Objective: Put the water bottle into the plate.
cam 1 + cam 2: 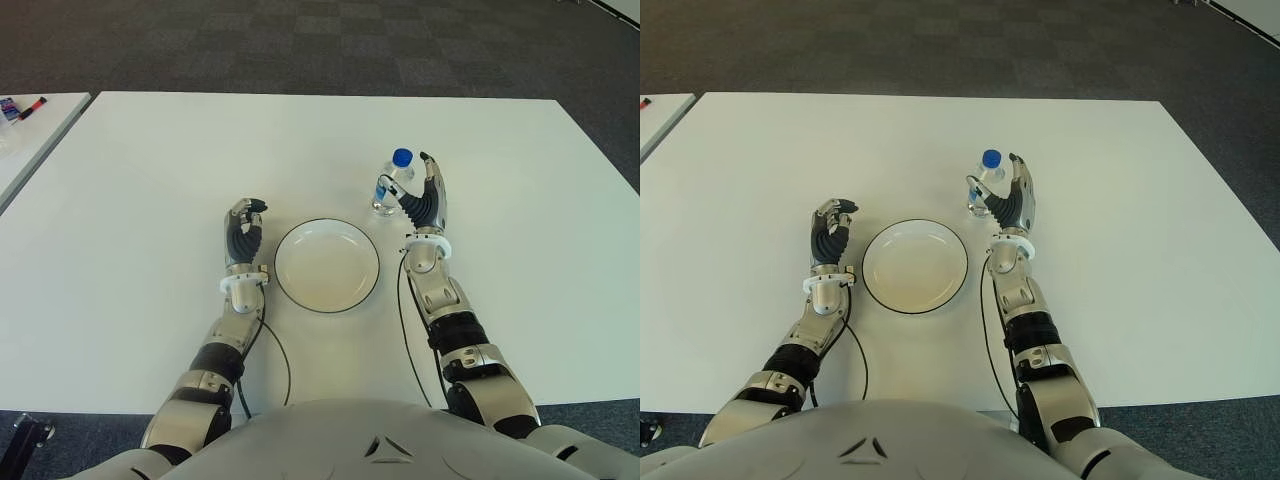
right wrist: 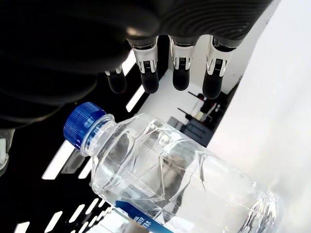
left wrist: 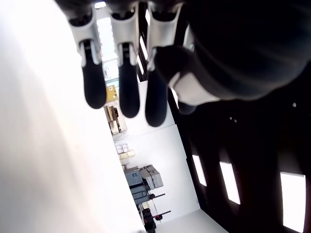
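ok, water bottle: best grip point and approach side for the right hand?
Wrap the clear body below the blue cap, coming from the bottle's right side. The water bottle stands upright on the table, right of the plate, and the right hand is already beside it, fingers open. Left hand shows left of the plate.

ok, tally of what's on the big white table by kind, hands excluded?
Clear plastic water bottle with blue cap: 1, upright, right hand open beside it.
Round white plate with dark rim: 1, empty, left hand to its left.
Total: 2 on the white table.
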